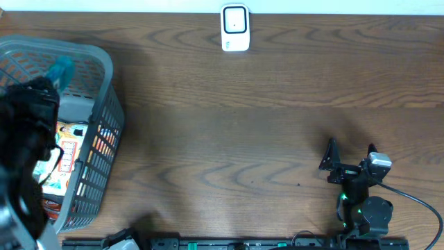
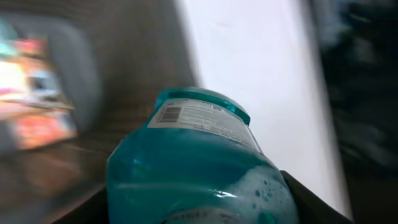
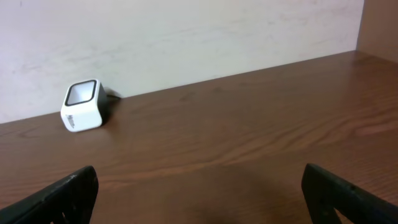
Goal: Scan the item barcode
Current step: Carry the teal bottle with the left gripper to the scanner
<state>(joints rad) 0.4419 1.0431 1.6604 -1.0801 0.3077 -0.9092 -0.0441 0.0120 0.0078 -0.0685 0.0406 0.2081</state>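
Note:
A teal bottle of blue liquid [image 2: 199, 168] fills the left wrist view, foam showing inside it. Its white label carries a barcode [image 2: 169, 114] near the top rim. My left gripper [image 2: 199, 208] is shut on the bottle, with a dark finger on either side. In the overhead view the bottle [image 1: 61, 71] sits at the tip of the left arm, above the basket [image 1: 104, 66]. The white barcode scanner [image 1: 235, 28] stands at the table's far edge, also seen in the right wrist view [image 3: 82, 106]. My right gripper [image 1: 350, 154] rests open and empty near the front right.
The grey plastic basket at the left holds colourful packaged items [image 1: 69, 149]. The left arm [image 1: 24, 153] hangs over it. A white wall [image 3: 186, 37] runs behind the scanner. The brown wooden table [image 1: 229, 139] lies between the basket and the right arm.

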